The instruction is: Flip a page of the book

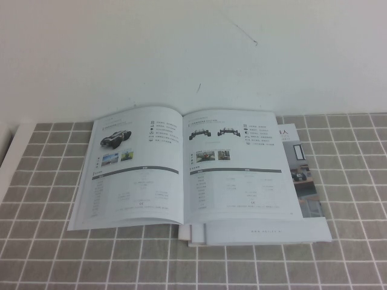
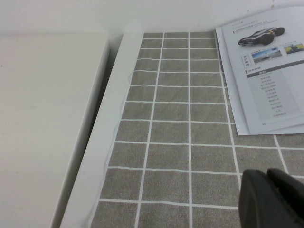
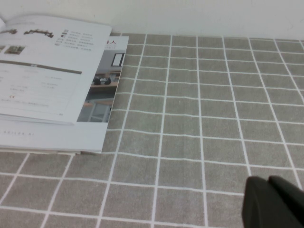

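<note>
The left gripper [image 2: 273, 199] hangs over the checked grey cloth at the counter's [image 1: 36, 181] left edge, jaws closed on nothing, the book [image 1: 181, 169] lying to its right. That thin glossy catalogue lies open mid-counter, spine running near to far, atop a booklet [image 1: 302, 175] of room photos. The page [image 1: 236, 169] is its right leaf, smooth and slightly bowed. The right gripper [image 3: 275, 202], jaws closed and empty, waits right of it, likely nearer the page's free edge.

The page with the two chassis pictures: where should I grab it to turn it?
Take the page by its free outer edge near the lower corner, approaching from the robot's right. The booklet beneath sticks out past it. The shut right gripper is nearer than the shut left gripper.
</note>
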Robot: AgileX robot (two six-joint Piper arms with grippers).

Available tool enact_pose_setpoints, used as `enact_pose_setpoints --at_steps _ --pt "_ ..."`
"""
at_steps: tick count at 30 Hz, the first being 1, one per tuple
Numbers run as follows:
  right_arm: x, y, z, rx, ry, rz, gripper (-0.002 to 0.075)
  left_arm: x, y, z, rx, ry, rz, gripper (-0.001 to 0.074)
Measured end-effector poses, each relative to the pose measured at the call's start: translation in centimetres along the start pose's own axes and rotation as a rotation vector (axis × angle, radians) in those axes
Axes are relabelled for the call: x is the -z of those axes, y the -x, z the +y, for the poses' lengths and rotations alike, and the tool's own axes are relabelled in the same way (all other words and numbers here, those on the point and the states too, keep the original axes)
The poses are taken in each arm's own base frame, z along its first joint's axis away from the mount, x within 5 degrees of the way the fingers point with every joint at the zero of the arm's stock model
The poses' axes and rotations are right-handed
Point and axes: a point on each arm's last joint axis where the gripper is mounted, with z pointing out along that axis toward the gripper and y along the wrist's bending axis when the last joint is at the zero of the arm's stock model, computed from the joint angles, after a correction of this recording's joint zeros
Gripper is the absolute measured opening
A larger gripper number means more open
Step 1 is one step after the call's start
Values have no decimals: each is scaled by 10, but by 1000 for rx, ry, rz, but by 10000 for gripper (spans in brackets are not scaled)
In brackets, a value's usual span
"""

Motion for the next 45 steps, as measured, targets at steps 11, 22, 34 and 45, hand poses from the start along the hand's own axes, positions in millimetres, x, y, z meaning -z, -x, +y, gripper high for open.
enact_pose_setpoints --at_steps 11,22,34,45 --pt "-1 2 0 0 -5 -39 -1 0 8 -2 45 -27 -105 -4" --pt "3 23 -3 2 -36 -281 -1 4 27 -4 54 -50 -316 -4" --pt "4 26 -3 3 -40 -313 -1 7 36 -4 79 -64 -416 -4" --pt "29 65 -9 -124 -61 -828 -1 36 73 -7 360 -267 -885 -4"
